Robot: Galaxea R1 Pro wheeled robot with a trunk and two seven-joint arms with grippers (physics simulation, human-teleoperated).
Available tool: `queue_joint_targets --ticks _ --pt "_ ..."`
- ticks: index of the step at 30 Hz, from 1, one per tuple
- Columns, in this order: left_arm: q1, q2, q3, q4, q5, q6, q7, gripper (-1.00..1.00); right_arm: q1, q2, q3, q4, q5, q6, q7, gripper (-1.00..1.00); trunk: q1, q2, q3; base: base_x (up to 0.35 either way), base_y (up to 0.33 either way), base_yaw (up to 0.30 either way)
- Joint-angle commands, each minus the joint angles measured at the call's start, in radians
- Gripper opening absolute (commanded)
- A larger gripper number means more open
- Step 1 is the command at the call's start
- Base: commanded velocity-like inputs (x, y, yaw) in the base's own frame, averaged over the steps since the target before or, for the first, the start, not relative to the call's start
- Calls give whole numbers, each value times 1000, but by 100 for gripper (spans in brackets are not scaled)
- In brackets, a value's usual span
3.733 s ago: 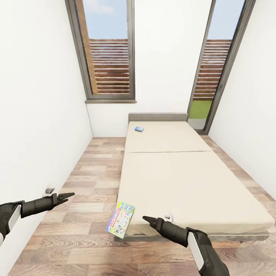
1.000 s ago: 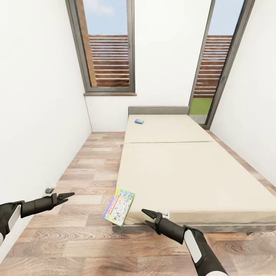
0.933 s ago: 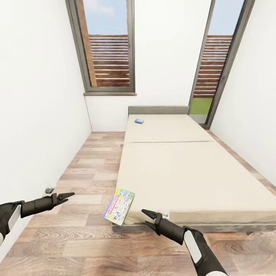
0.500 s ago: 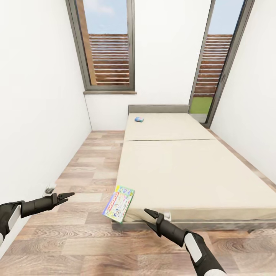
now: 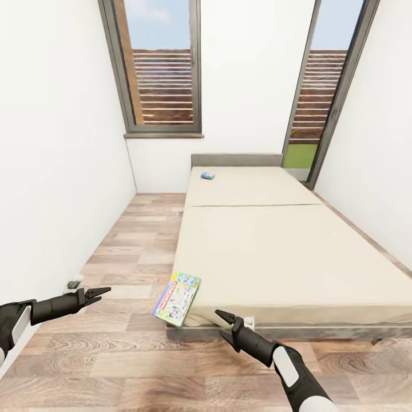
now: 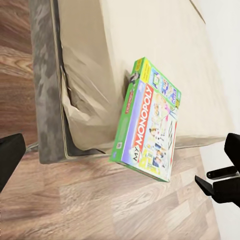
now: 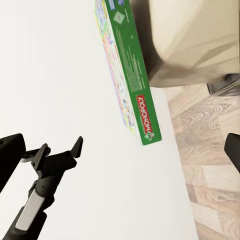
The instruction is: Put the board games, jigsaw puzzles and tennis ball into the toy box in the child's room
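Note:
A green-edged pastel board game (image 5: 177, 298), lettered MONOPOLY (image 6: 147, 132), leans tilted against the near left corner of the bed (image 5: 274, 252), partly hanging over the floor. A smaller blue board game (image 5: 208, 175) lies on the mattress near the grey headboard. My right gripper (image 5: 221, 323) hovers open just right of the tilted box, apart from it and holding nothing. My left gripper (image 5: 100, 293) is open over the floor well left of the box, and it also appears beyond the box's green edge (image 7: 131, 75) as the left gripper (image 7: 57, 150). The toy box and table are out of view.
White walls close in on both sides, the left one (image 5: 57, 171) close to my left arm. Two tall dark-framed windows (image 5: 163, 68) stand behind the bed. A strip of wood-plank floor (image 5: 137, 240) runs between the left wall and the bed.
The whole view has shifted, so the camera moved and the bed now sits slightly higher in view. My right gripper has opened since the earliest frame. The tilted box keeps its place at the bed corner.

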State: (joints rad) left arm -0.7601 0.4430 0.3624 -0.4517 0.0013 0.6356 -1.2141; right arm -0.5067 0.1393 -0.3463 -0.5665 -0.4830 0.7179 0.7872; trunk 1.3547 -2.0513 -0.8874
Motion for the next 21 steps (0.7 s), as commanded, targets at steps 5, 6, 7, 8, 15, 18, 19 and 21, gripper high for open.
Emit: queue_joint_targets --ticks 5,6,7,8,15,18,19,21 --pt "-1 0 3 0 0 10 -4 100 -3 4 -6 0 -1 6 -3 100 19 -36 -17 0 0 0" --pt "-1 0 3 0 0 10 -4 100 -3 6 -6 1 -1 5 -7 100 23 -43 -20 0 0 0" --pt "-1 0 3 0 0 10 -4 100 -3 7 -7 1 -1 5 -11 100 27 -50 -23 0 0 0" --pt "-1 0 3 0 0 10 -4 100 -4 7 -7 1 -1 5 -17 100 27 -50 -23 0 0 0" --pt "-1 -1 3 0 0 10 -4 100 -4 10 -8 0 -1 5 -60 100 27 -50 -23 0 0 0" --pt "-1 -1 3 0 0 10 -4 100 -4 11 -8 0 -2 2 -72 100 27 -50 -23 0 0 0" --pt "-1 -1 3 0 1 10 -4 100 -4 11 -8 0 -2 -1 -74 100 27 -50 -23 0 0 0" --pt "-1 -1 3 0 1 10 -4 100 -4 11 -7 0 -2 -10 -78 100 27 -50 -23 0 0 0"
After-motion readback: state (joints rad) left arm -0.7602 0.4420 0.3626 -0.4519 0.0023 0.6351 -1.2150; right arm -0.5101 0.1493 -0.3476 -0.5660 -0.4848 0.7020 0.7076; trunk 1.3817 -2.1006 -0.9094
